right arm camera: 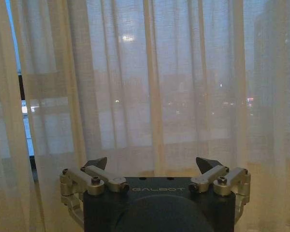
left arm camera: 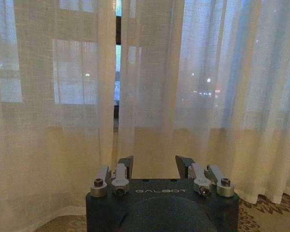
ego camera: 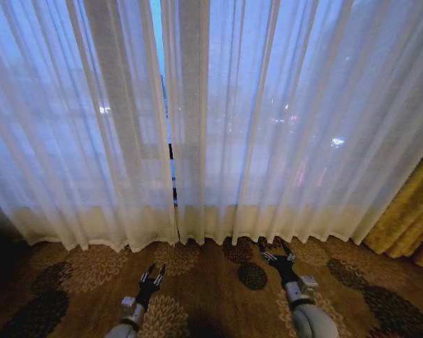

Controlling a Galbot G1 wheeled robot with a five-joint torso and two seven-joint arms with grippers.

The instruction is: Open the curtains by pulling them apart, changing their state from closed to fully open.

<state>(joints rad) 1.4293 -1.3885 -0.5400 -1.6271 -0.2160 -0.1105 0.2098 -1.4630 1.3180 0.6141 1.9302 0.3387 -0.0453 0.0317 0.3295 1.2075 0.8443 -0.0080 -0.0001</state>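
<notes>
Curtains (ego camera: 268, 127) hang closed, thin gap at centre. Left gripper (ego camera: 153, 273) low over carpet (ego camera: 211, 282), fingers spread, short of the hem. Right gripper (ego camera: 276, 251) spread too, near hem, holding nothing.

A brown carpet (ego camera: 211, 282) with pale and dark flower patterns covers the floor. A window (ego camera: 170, 151) shows blue dusk and small city lights. A golden drape (ego camera: 409, 211) hangs at right.

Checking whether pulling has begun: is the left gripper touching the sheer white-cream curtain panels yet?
Apart. The head view shows the left gripper over patterned carpet, short of the hems of the sheer white-cream curtain panels, its jaws open.
</notes>
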